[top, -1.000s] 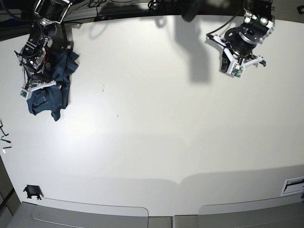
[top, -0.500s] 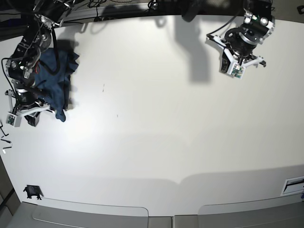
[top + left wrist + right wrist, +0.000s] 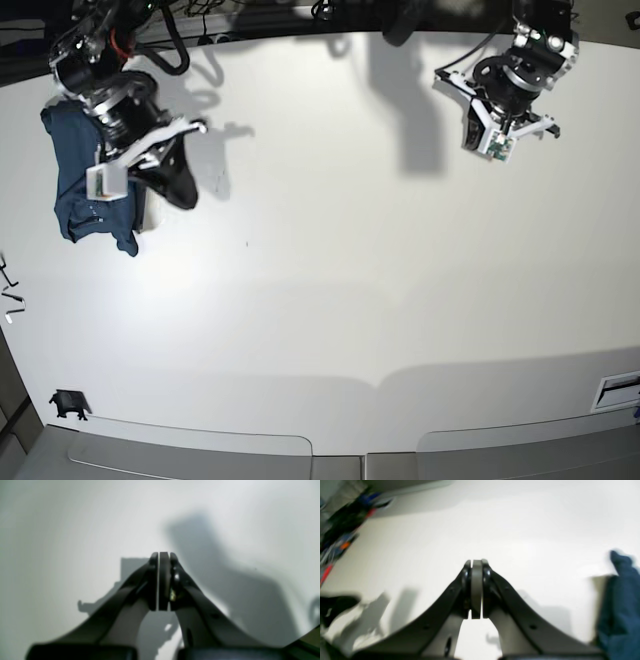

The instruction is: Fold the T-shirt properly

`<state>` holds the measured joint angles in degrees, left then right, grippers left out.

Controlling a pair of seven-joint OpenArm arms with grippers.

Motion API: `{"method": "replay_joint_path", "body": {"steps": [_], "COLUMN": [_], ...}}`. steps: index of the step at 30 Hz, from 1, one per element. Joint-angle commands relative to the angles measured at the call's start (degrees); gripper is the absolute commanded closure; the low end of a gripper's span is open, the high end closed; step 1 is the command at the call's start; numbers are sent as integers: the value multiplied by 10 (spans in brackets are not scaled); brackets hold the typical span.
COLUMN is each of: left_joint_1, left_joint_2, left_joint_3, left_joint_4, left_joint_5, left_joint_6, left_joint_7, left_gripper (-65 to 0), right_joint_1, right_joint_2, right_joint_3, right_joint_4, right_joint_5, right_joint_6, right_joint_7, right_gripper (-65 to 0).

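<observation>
While the near half of the white table [image 3: 330,330] lies bare, all the action sits toward the far edge. At the far left, the T-shirt [image 3: 85,185] lies folded in a dark blue bundle, compact and a little wrinkled, with one tail hanging toward the near side. Just beside it, on its right, the right gripper [image 3: 180,185] hangs over the table with its jaws pressed together on nothing; the right wrist view shows the pads meeting flush and the cloth off to the side, apart from them. Over at the far right, the left gripper [image 3: 490,135] hovers above bare table, well apart from the shirt, and its wrist view shows the jaws likewise pressed together with only a hairline of light between the pads.

From where I stand, folding is essentially done: the shirt lies folded and set aside at the far left. To do this step well, I'd judge the right gripper should leave the folded shirt where it is and draw back. The soft cotton will likely slump and twist if lifted by one point alone.
</observation>
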<state>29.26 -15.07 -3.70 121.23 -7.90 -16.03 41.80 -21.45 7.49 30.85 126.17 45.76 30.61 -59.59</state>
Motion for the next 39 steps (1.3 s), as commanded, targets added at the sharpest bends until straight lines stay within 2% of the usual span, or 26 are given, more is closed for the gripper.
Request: {"method": "replay_joint_path", "body": {"steps": [1, 8, 10, 13, 17, 20, 23, 28, 31, 34, 39], "left_joint_1": [4, 81, 118, 172, 249, 305, 362, 457, 457, 457, 457], "left_joint_2": [-4, -4, -4, -3, -4, -4, -4, -3, -3, -2, -2], "left_joint_3": [-1, -20, -40, -83, -148, -191, -222, -237, -237, -237, -237], "left_joint_4": [10, 11, 11, 15, 32, 42, 41, 41, 41, 38, 36], "left_joint_5": [-4, 4, 4, 4, 4, 4, 3, 3, 3, 3, -3], "left_joint_6": [2, 2, 0, -28, -34, -37, -37, -36, -18, 5, 13], "left_joint_7": [-9, 41, 50, 80, 125, 184, 231, 242, 249, 289, 293], "left_gripper": [0, 0, 0, 0, 0, 0, 0, 0, 0, 0, 0], "right_joint_1": [-7, -69, -86, -116, -159, -188, -215, -273, -305, -340, -390], "right_joint_2": [7, 11, 11, 11, 11, 11, 11, 11, 11, 11, 11], "right_joint_3": [3, 3, 3, 3, 3, 3, 3, 3, 3, 3, 3], "right_joint_4": [20, 61, 61, 61, 61, 61, 61, 61, 61, 61, 61], "right_joint_5": [25, 84, 99, 104, 104, 104, 104, 103, 102, 102, 102], "right_joint_6": [13, 55, 56, 56, 56, 56, 56, 56, 56, 56, 56], "right_joint_7": [7, -75, -106, -142, -173, -203, -204, -204, -204, -204, -204], "right_gripper": [0, 0, 0, 0, 0, 0, 0, 0, 0, 0, 0]}}
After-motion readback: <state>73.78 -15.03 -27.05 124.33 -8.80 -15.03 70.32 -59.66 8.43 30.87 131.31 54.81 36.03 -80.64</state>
